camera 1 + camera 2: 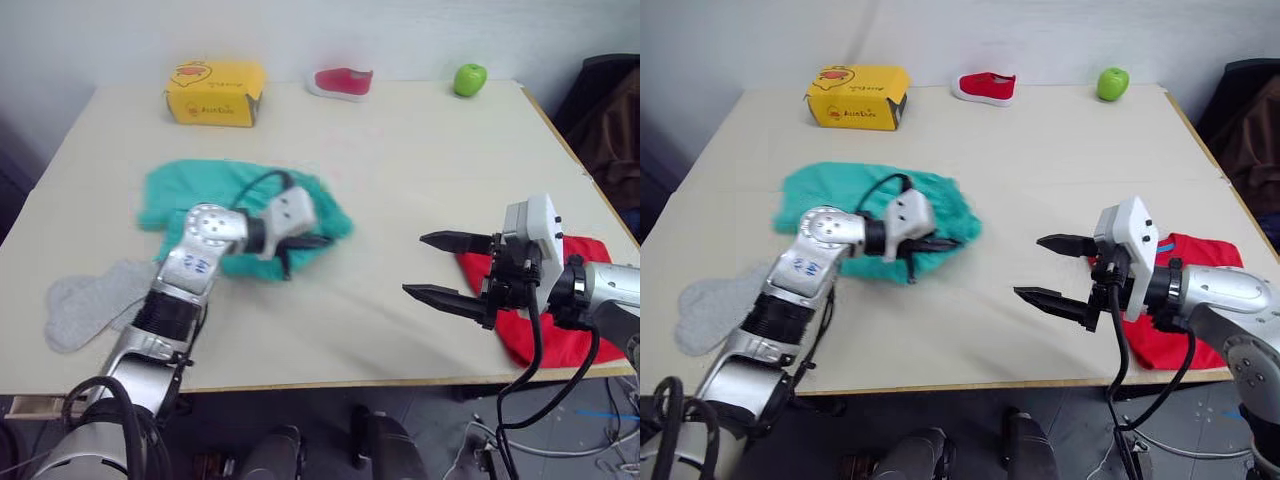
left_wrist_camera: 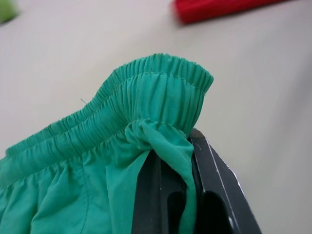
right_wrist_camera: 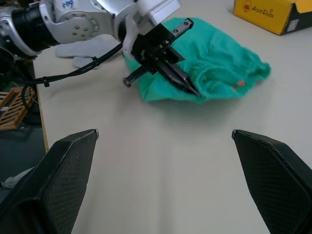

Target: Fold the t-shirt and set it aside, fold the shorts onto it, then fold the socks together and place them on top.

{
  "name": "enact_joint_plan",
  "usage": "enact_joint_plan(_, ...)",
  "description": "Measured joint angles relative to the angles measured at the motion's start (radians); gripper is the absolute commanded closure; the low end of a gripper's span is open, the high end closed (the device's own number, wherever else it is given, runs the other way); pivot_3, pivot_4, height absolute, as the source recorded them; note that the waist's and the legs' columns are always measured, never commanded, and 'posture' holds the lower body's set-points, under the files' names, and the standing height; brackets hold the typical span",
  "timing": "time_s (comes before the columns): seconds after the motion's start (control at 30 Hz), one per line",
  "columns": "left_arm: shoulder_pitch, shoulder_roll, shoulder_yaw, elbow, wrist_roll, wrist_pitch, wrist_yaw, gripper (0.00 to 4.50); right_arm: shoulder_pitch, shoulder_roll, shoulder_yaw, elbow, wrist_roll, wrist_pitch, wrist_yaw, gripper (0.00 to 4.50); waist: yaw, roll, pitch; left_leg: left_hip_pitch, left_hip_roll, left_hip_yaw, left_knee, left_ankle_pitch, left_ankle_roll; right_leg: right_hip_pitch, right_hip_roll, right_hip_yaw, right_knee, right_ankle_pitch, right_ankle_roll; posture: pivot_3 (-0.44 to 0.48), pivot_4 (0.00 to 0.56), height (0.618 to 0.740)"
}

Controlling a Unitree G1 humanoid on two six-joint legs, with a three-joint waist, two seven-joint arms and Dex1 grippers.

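While the left gripper (image 1: pixel 318 241) pinches the one pair of shorts (image 1: pixel 185 200) at a corner of the waistband, its jaws clamped on teal cloth, the right gripper (image 1: pixel 437 267) hovers right of the shorts — jaws spread wide, empty. Farther right of the shorts lies one t-shirt (image 1: pixel 560 330), folded; left of them, the grey socks (image 1: pixel 85 305) — count unclear.

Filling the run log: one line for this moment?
left gripper: shut on shorts waistband | right gripper: open, empty | t-shirt: set aside | socks: untouched
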Motion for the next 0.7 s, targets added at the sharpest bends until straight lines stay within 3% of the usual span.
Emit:
enact_joint_plan(0.1, 0.009, -0.048, -0.067, -0.06, -0.005, 0.097, -0.014, 4.48, 0.02, 0.001, 0.011, -0.001, -0.028, -0.001, -0.013, 0.0, -0.014, -0.001, 0.001, -0.003, -0.003, -0.008, -0.005, 0.005, 0.0, 0.008, -0.006, -0.007, 0.001, 0.0, 0.0, 0.0, 0.15, 0.74)
enact_joint_plan(0.13, 0.009, -0.063, -0.082, -0.066, -0.005, 0.132, -0.013, 4.48, 0.022, 0.002, 0.013, -0.003, -0.03, -0.001, -0.017, 0.0, -0.025, 0.0, 0.001, 0.001, -0.008, -0.019, -0.007, 0.009, 0.0, 0.011, -0.014, -0.019, 0.0, 0.0, -0.001, 0.0, 0.15, 0.74)
enact_joint_plan(0.2, 0.009, -0.067, -0.103, -0.089, -0.008, 0.206, -0.015, 4.48, 0.032, 0.003, 0.013, -0.012, -0.027, 0.0, -0.02, 0.0, -0.021, 0.0, 0.002, 0.005, -0.008, -0.02, -0.007, 0.009, -0.001, 0.012, -0.012, -0.018, -0.005, 0.0, -0.001, 0.0, 0.15, 0.74)
enact_joint_plan(0.33, 0.01, -0.083, -0.071, -0.16, -0.088, 0.384, -0.012, 4.48, 0.052, 0.003, 0.012, -0.015, -0.02, 0.002, -0.02, 0.0, -0.02, 0.0, 0.001, 0.006, -0.008, -0.02, -0.007, 0.009, -0.001, 0.012, -0.012, -0.017, -0.002, 0.0, -0.001, 0.0, 0.15, 0.74)
enact_joint_plan(0.43, 0.009, -0.079, -0.024, -0.214, -0.153, 0.474, -0.006, 3.76, 0.051, 0.003, 0.017, -0.016, -0.028, -0.001, -0.02, 0.0, -0.019, 0.0, 0.002, 0.005, -0.008, -0.02, -0.007, 0.009, -0.002, 0.012, -0.011, -0.018, -0.003, 0.0, -0.001, 0.0, 0.15, 0.74)
enact_joint_plan(0.7, -0.001, -0.025, 0.159, -0.368, -0.404, 0.685, -0.014, 1.29, 0.024, 0.003, 0.128, 0.002, -0.133, -0.062, 0.0, 0.0, -0.02, 0.0, 0.001, 0.005, -0.008, -0.02, -0.006, 0.009, -0.003, 0.012, -0.011, -0.018, -0.003, 0.0, -0.001, 0.0, 0.15, 0.74)
